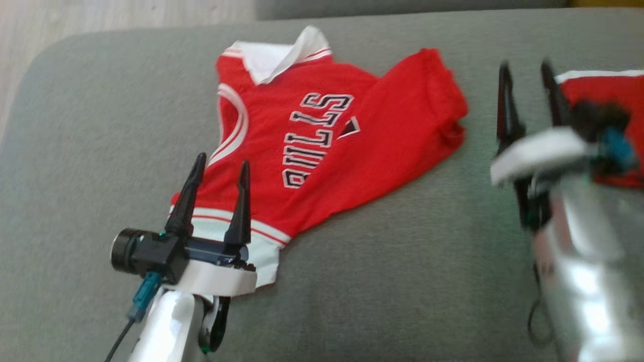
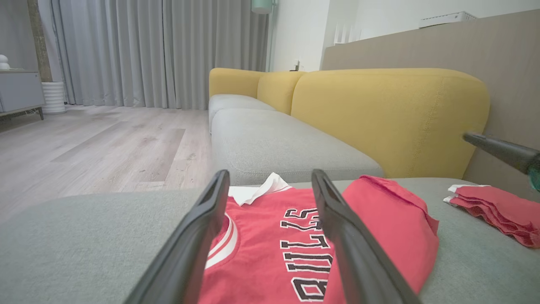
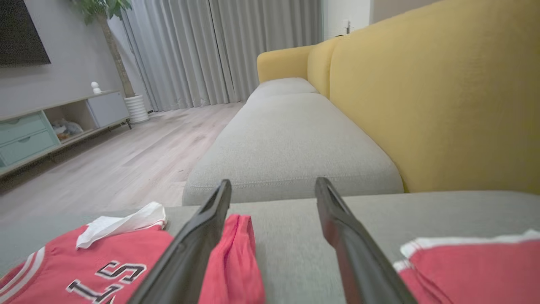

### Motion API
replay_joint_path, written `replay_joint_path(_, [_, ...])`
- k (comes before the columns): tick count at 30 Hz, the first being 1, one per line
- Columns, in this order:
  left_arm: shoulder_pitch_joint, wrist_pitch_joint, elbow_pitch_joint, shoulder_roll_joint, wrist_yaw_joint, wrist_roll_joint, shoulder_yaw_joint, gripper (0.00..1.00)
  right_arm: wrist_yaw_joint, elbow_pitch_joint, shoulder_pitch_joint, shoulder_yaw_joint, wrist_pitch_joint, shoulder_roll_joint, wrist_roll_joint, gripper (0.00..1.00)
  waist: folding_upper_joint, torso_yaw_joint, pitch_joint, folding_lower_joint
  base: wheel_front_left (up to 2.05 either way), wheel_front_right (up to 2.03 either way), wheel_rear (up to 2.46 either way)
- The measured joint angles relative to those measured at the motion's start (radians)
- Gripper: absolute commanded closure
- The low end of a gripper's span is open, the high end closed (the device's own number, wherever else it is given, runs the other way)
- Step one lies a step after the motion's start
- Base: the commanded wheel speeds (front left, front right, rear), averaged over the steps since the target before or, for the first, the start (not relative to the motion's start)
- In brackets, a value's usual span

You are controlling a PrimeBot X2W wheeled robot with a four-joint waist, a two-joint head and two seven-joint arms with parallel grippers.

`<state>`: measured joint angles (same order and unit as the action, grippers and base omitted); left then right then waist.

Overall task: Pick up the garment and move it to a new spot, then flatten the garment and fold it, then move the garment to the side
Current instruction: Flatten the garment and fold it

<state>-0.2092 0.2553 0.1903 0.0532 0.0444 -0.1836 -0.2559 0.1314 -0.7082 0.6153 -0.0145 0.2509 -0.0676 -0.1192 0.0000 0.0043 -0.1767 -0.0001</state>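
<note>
The garment (image 1: 322, 146) is a red jersey with white trim and black "BULLS" lettering. It lies partly folded on the grey sofa cushion (image 1: 402, 281), its right side doubled over. My left gripper (image 1: 223, 163) is open above its striped bottom hem, fingers pointing along the cloth. In the left wrist view the jersey (image 2: 270, 236) lies between and beyond the open left gripper (image 2: 270, 174). My right gripper (image 1: 525, 65), blurred, is open just right of the jersey with nothing in it. In the right wrist view the right gripper (image 3: 273, 181) is over bare cushion, with the jersey (image 3: 105, 257) to its left.
A second folded red garment (image 1: 604, 90) lies at the cushion's right edge, also in the wrist views (image 2: 498, 207) (image 3: 472, 270). The yellow backrest (image 3: 443, 105) rises behind. Another grey seat cushion (image 2: 278, 147) adjoins, with wood floor (image 2: 93, 143) beyond.
</note>
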Motion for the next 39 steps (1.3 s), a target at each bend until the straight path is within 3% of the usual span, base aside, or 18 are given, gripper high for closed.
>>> replay_joint_path(8, [0.042, 0.000, -0.004, 0.000, 0.000, 0.000, 0.003, 0.00, 0.000, 0.251, -0.294, 0.021, 0.000, 0.004, -0.049, 0.00, 0.0000, -0.051, 0.041, -0.0001, 0.00, 0.00, 0.00])
replay_joint_path(12, [0.046, 0.000, -0.004, 0.000, 0.001, 0.008, 0.006, 0.00, 0.000, 0.290, -0.379, 0.023, 0.000, 0.011, -0.075, 0.00, 0.0000, -0.055, 0.037, 0.0000, 0.00, 0.00, 0.00])
replay_joint_path(17, [0.045, 0.000, -0.006, 0.000, 0.010, 0.009, 0.004, 0.00, 0.000, 0.302, -0.373, 0.004, -0.006, 0.017, -0.076, 0.00, 0.0000, -0.041, 0.014, 0.0001, 0.00, 0.00, 0.00])
replay_joint_path(25, [0.017, 0.000, -0.004, -0.001, 0.019, 0.010, -0.001, 0.00, 0.000, 0.199, -0.272, -0.035, -0.076, 0.017, -0.054, 0.00, 0.0000, 0.008, -0.046, 0.0002, 0.00, 0.00, 0.00])
replay_joint_path(30, [-0.002, 0.000, 0.000, -0.001, 0.026, 0.010, -0.005, 0.00, 0.000, 0.073, -0.179, -0.059, -0.134, 0.016, -0.048, 0.00, 0.0000, 0.045, -0.082, 0.0003, 0.00, 0.00, 0.00])
replay_joint_path(39, [-0.037, 0.000, 0.001, -0.002, 0.027, 0.010, -0.012, 0.00, 0.000, -0.108, -0.054, -0.068, -0.125, 0.015, 0.043, 0.00, 0.0000, 0.090, -0.129, 0.0003, 0.00, 0.00, 0.00])
